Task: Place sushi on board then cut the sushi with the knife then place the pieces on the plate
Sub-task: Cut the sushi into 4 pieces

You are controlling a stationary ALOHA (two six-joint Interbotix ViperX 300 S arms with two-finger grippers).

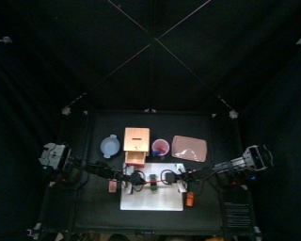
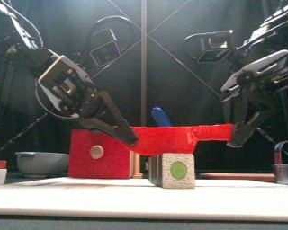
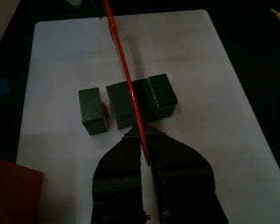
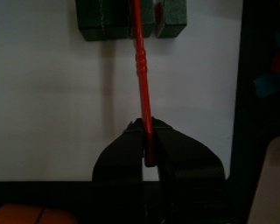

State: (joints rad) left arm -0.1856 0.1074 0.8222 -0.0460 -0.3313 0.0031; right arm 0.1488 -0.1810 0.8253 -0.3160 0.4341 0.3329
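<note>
Knife: red knife — likely light, stiff; grip the ends.
Grippers: left gripper, right gripper each clamp one end.
Sushi: mid-frame — blocks probably split easily.

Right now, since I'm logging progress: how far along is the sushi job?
Done: the sushi roll is on the white board, one block split off. In hand: left gripper and right gripper hold the red knife over it. Left: more cuts, then pieces to the pink plate.

High overhead, level front, both wrists close above board
</note>
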